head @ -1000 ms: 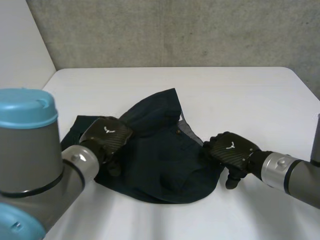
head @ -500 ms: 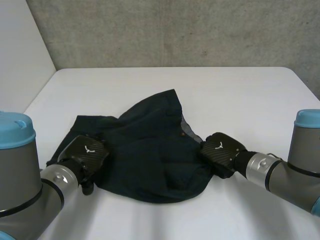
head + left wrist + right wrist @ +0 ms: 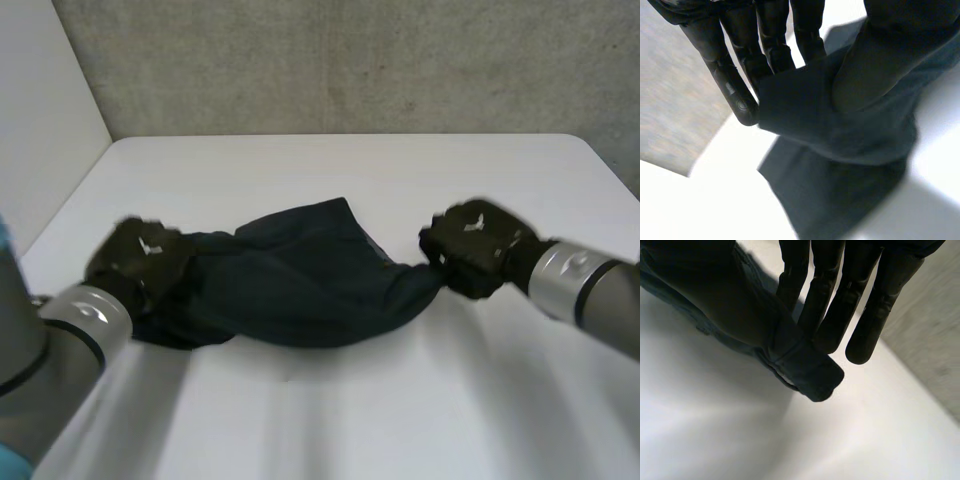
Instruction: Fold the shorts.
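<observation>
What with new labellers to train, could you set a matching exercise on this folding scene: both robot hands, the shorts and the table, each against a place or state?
1 left robot hand
2 right robot hand
3 shorts
4 table

a white, lying under the cloth
b pinching the cloth end away from the white side wall
c dark, stretched between the two hands
d pinching the cloth end nearest the side wall

Pairs: 1-d, 2-b, 3-c, 4-a.
</observation>
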